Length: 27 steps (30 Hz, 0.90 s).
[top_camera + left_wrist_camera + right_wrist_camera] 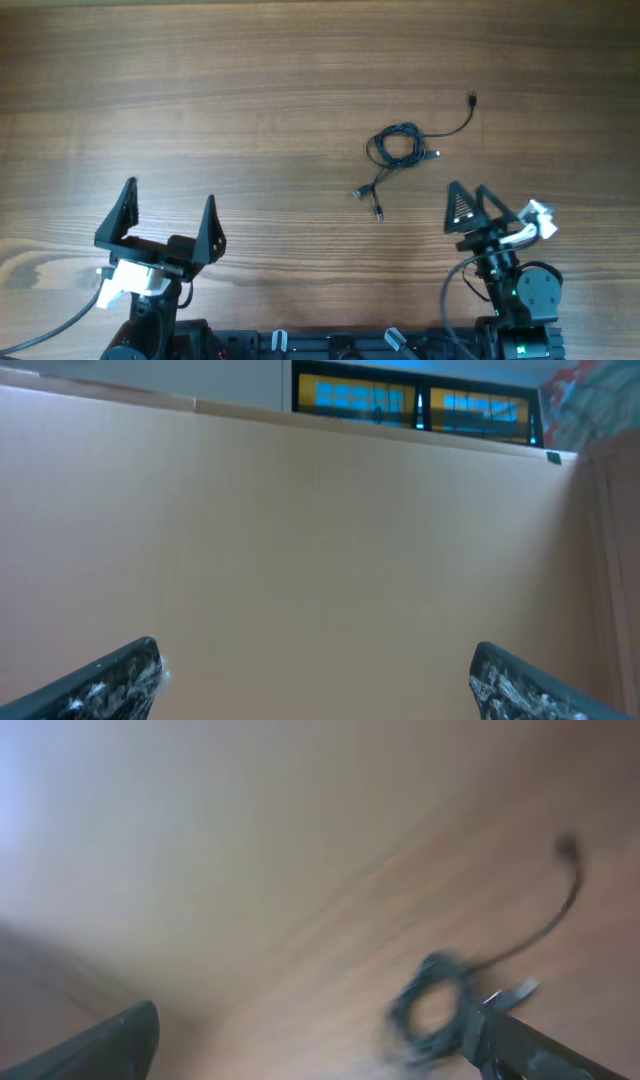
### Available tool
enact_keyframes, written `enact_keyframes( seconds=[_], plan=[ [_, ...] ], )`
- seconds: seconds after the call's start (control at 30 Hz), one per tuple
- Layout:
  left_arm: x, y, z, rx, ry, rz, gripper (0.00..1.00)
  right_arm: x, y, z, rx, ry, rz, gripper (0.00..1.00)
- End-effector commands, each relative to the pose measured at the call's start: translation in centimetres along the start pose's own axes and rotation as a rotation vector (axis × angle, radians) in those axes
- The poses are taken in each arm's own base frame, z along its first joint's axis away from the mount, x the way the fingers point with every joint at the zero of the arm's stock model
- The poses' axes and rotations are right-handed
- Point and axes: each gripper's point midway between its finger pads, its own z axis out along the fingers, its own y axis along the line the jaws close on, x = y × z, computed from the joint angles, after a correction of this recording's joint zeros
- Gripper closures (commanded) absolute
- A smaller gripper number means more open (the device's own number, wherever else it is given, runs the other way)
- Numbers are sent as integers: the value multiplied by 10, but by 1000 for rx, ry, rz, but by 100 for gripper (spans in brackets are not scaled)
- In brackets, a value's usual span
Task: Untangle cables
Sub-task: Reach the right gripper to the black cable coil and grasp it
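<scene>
Cables coiled on the wooden surface, right of centre and near the right gripper. They lie knotted and ungrasped, so the whole task seems to remain. Left gripper: wide open, empty, well apart from the coil. Right gripper: fingers spread, nothing between them. Its wrist view is blurred, but the coil appears just ahead. One long end with a plug trails to the far side.
</scene>
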Motion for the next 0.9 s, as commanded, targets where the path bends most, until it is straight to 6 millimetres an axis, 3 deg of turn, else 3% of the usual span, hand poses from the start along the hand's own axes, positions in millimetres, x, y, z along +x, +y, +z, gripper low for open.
enact_keyframes(
  seconds=[0.0,0.03,0.1,0.2,0.27,0.43,0.67,0.8,0.87],
  plan=[
    [-10,-3,2,12,-5,-8,0,-5,1,0,-7,-25,498,1],
    [-8,-1,5,4,22,-15,0,-17,1,-1,-11,-86,434,0],
    [6,2,11,-14,133,-72,0,-44,21,-5,-64,-209,77,0],
    [26,8,21,-41,296,-115,0,-64,25,-9,1,-277,-50,1],
    [37,11,37,-45,418,-151,0,-69,29,-5,77,-231,-163,1],
    [72,8,58,-17,691,-256,0,-70,22,16,308,-7,-265,0],
    [115,15,58,-97,935,-399,0,-83,31,59,582,355,-313,0],
    [126,15,54,-113,990,-423,0,-62,46,98,502,553,-249,0],
    [130,16,54,-115,1000,-426,0,-41,39,122,430,642,-248,8]
  ],
)
